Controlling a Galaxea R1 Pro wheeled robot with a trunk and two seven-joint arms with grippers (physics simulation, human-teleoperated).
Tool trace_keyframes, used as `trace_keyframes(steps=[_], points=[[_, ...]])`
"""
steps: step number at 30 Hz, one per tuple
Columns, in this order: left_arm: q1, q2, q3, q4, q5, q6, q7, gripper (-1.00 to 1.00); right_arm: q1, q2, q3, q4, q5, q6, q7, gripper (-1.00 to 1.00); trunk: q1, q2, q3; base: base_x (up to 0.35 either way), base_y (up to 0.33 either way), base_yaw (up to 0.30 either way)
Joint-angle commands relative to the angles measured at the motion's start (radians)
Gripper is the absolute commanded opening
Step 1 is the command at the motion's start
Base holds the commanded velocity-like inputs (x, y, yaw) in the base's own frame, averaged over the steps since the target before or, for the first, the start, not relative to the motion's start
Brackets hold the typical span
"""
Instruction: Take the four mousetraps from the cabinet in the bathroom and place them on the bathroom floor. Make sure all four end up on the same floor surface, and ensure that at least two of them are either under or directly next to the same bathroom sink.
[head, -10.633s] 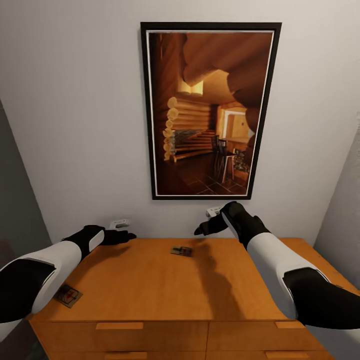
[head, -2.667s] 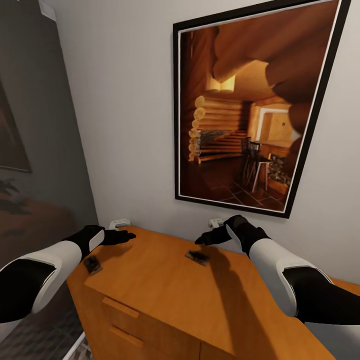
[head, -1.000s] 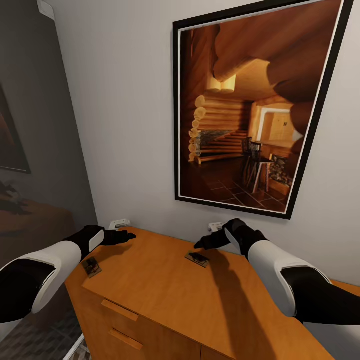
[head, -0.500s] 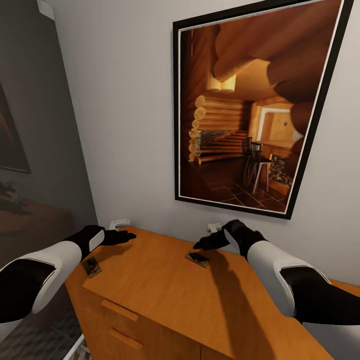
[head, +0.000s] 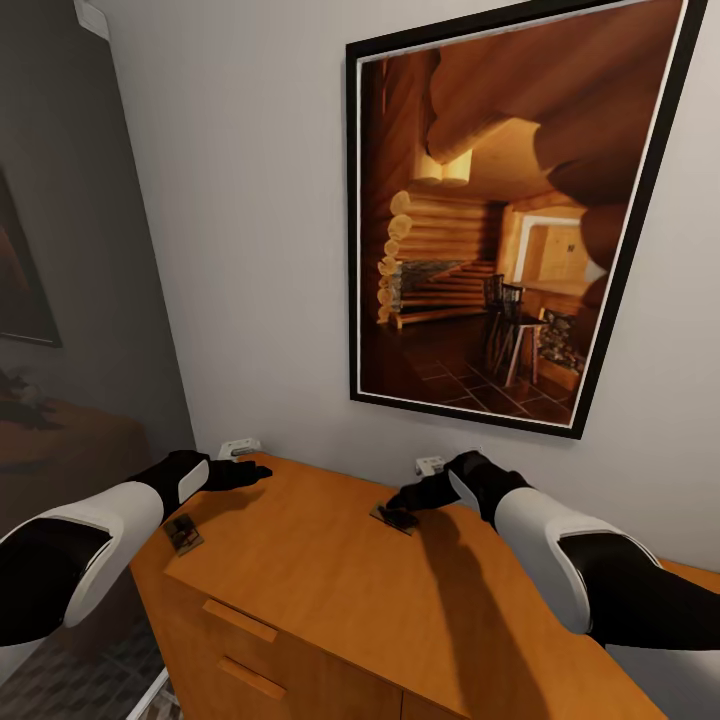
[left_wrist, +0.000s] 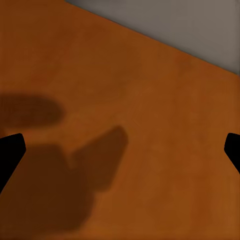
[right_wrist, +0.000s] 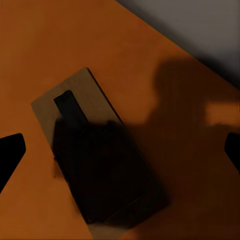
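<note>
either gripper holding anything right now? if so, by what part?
Nothing held. Right gripper is open just above a mousetrap on the cabinet; left gripper is open over bare wood.

No readable text, label, brand or number appears on anything here.

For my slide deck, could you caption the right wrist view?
Open right gripper poised over a mousetrap lying flat on the orange-brown cabinet top.
</note>
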Motion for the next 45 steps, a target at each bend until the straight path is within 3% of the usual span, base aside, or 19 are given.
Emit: trace_keyframes(steps=[1,28,45], points=[[-0.001,0.001,-0.008,-0.001,0.01,0.006,-0.002,1.0,0.0,0.0,0.005,0.002,0.008,-0.001,0.007,1.0,0.0,-0.001,-0.001,0.0,0.0,0.0],[-0.001,0.001,-0.008,-0.001,0.009,0.006,-0.002,1.0,0.003,0.003,0.005,0.05,0.008,-0.034,0.002,1.0,0.0,-0.001,-0.001,0.0,0.0,0.0],[-0.001,0.001,-0.01,-0.003,0.009,0.006,-0.002,1.0,0.004,0.005,0.006,0.079,0.009,-0.06,-0.089,1.0,0.0,-0.001,-0.001,0.0,0.0,0.0]])
